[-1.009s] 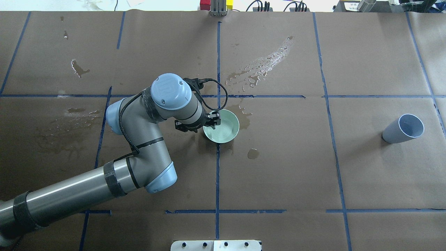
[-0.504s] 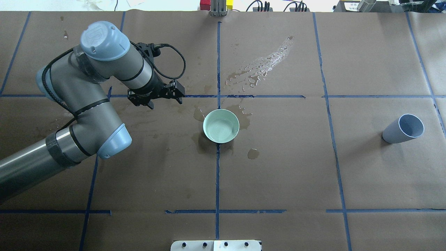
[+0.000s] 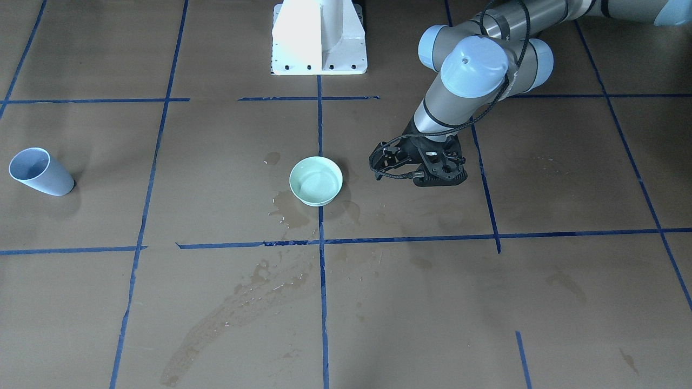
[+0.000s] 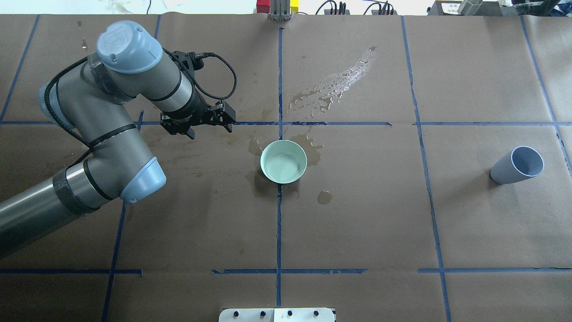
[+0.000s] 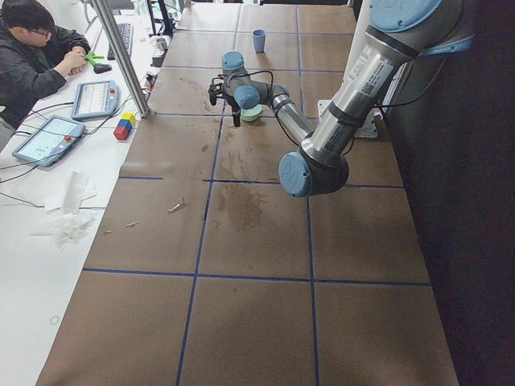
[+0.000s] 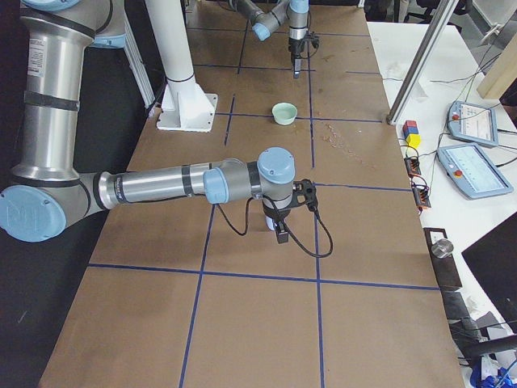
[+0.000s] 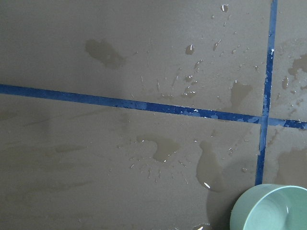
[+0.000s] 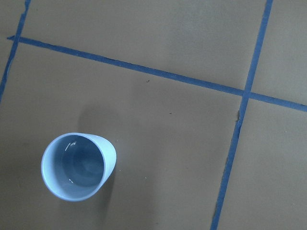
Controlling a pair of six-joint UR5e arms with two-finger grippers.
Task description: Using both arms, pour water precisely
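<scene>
A mint-green bowl (image 4: 283, 162) stands at the table's centre with a little clear water (image 4: 286, 166) in it. Its rim also shows in the left wrist view (image 7: 268, 206). My left gripper (image 4: 210, 127) hangs left of the bowl and clear of it, open and empty. A blue-grey cup (image 4: 518, 164) stands upright at the far right; the right wrist view looks down into the cup (image 8: 76, 167), where some water (image 8: 79, 165) glints. My right gripper (image 6: 279, 233) shows only in the exterior right view, high above the table. It is open.
Wet patches and droplets (image 4: 339, 82) stain the brown paper behind and around the bowl. Blue tape lines (image 4: 279, 223) grid the table. The white pedestal (image 3: 319, 38) stands at the robot's side. A person (image 5: 36, 48) sits with tablets beside the table.
My left gripper let go of the bowl's rim, rose and swung left and away from it. The bowl and the cup stayed in place.
</scene>
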